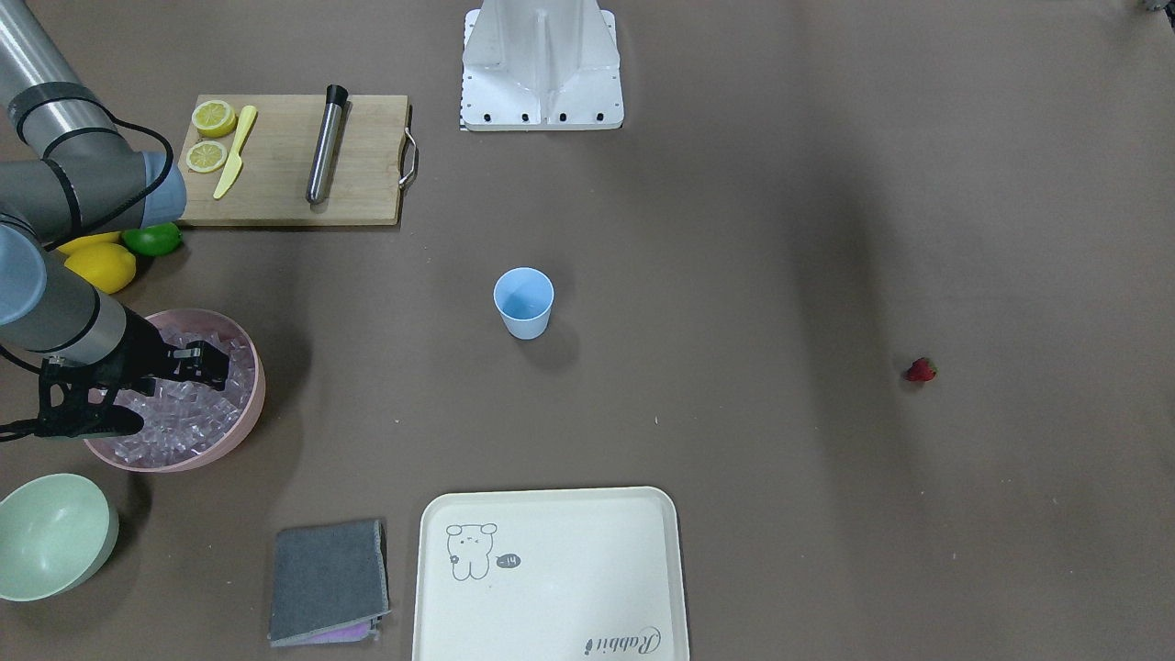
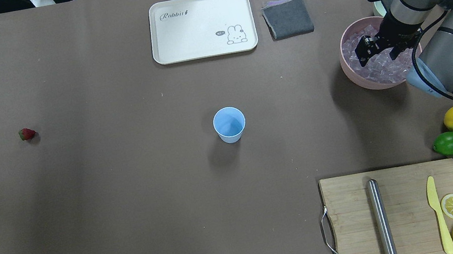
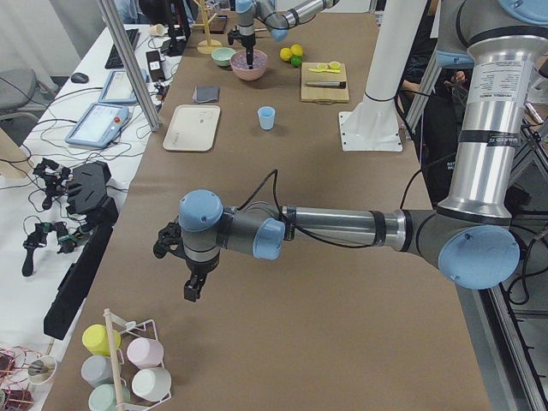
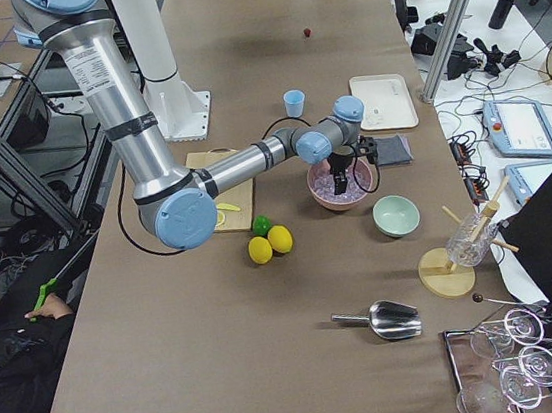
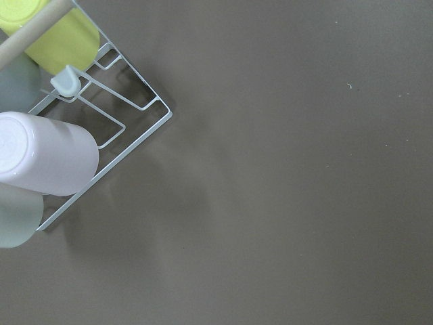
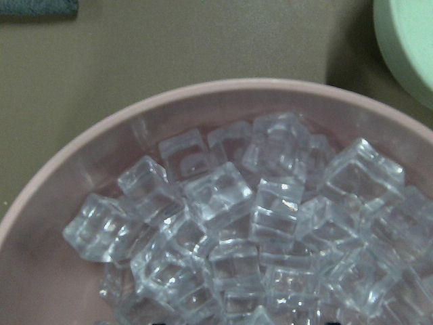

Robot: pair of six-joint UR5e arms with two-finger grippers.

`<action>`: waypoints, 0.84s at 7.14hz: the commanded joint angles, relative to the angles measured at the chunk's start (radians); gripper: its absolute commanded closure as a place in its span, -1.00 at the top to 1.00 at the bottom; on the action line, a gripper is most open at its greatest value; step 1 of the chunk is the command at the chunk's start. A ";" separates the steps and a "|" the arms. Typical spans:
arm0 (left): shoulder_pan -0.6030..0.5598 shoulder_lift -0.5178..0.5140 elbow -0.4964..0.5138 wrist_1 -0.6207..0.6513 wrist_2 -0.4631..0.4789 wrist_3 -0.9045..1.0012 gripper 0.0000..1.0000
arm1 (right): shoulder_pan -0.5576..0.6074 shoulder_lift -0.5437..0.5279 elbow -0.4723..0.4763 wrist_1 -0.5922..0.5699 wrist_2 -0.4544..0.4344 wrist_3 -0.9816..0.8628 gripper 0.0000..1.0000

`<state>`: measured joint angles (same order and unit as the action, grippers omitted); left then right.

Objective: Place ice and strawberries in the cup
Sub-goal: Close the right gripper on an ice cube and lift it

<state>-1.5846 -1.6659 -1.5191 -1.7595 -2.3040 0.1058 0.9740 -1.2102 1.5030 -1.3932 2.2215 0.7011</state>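
Note:
The light blue cup (image 2: 229, 124) stands upright near the middle of the table and looks empty. A small red strawberry (image 2: 27, 133) lies alone far to the left of it in the overhead view. Clear ice (image 2: 376, 67) cubes fill a pink bowl (image 2: 349, 70) at the far right. My right gripper (image 2: 377, 56) hangs open just over the ice, with nothing seen between its fingers. The right wrist view shows the ice (image 6: 257, 230) close up. My left gripper (image 3: 193, 289) hovers above bare table near a cup rack; I cannot tell whether it is open or shut.
A cutting board (image 2: 400, 212) holds lemon halves, a yellow knife and a metal rod. Two lemons and a lime (image 2: 448, 143) lie beside it. A pale green bowl (image 1: 50, 532), a grey cloth (image 2: 287, 17) and a cream tray (image 2: 202, 26) line the far edge. A wire cup rack (image 5: 101, 135) stands below my left wrist.

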 commanded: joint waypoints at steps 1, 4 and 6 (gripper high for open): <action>0.000 0.000 -0.004 0.000 0.000 0.000 0.96 | 0.000 -0.002 0.000 -0.001 0.006 -0.003 -0.63; 0.000 0.000 -0.009 0.000 0.000 0.000 0.96 | 0.006 -0.003 0.017 -0.004 0.012 -0.005 -1.00; 0.000 0.000 -0.012 0.000 0.000 -0.001 0.96 | 0.047 -0.003 0.071 -0.038 0.036 -0.006 -1.00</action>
<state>-1.5846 -1.6659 -1.5283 -1.7595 -2.3040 0.1056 0.9978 -1.2137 1.5423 -1.4119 2.2402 0.6961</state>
